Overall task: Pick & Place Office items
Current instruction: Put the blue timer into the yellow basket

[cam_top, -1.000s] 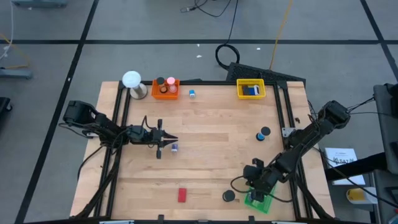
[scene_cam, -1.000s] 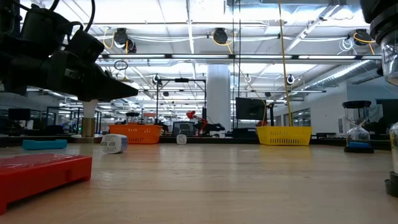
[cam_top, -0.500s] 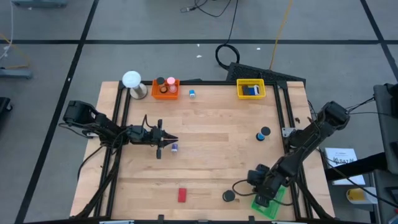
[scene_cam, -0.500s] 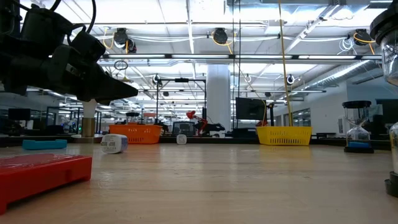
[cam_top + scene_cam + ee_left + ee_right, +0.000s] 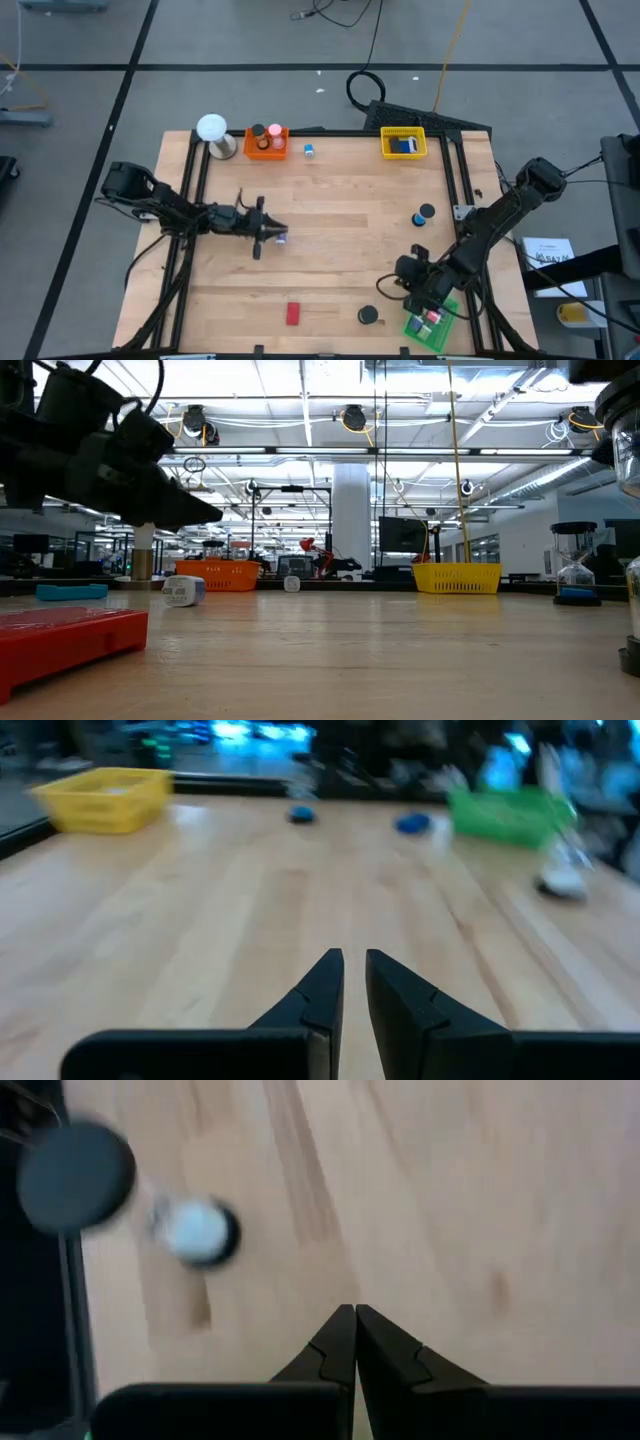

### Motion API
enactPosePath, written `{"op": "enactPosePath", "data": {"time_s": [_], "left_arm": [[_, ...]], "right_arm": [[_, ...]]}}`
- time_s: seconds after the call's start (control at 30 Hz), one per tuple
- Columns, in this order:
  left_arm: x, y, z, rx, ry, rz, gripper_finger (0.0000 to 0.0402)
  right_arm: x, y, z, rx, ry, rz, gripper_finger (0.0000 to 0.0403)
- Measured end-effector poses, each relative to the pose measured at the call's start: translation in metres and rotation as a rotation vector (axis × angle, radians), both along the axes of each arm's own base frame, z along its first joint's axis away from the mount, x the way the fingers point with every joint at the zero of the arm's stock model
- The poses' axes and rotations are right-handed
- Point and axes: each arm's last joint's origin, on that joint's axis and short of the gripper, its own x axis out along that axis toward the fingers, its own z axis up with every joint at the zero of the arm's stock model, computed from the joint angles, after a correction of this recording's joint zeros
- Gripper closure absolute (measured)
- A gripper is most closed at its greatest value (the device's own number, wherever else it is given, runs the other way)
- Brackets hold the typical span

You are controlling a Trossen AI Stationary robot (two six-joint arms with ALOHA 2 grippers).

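Writing unreadable, likely too small; red block (image 5: 293, 313) front, green tray (image 5: 433, 323) right.

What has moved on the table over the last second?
The right claw, shut and empty, swung off the green tray, uncovering it, and now sits beside it. The left claw edged slightly toward the table's middle. The red block and black disc stayed put.

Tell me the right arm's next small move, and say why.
Probably swing the right gripper toward the middle of the table, near the left gripper. Its fingers are shut on nothing over bare table.
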Motion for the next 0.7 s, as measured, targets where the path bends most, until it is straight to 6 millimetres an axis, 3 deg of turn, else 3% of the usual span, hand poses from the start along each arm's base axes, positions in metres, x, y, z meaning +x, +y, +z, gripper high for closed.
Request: {"op": "enactPosePath", "data": {"time_s": [0.2,0.4,0.7], "left_arm": [[0.016,-0.038,0.003,0.16,0.102,-0.116,0.0377],[0.023,-0.076,0.007,0.274,0.254,-0.105,0.0395],[0.013,-0.109,0.023,0.283,0.422,-0.04,0.0397]], "right_arm": [[0.026,-0.007,0.012,-0.146,-0.249,0.086,0.0399],[0.054,-0.02,0.028,-0.243,-0.463,0.174,0.0399],[0.09,-0.063,0.035,-0.432,-0.586,0.142,0.0399]]}}
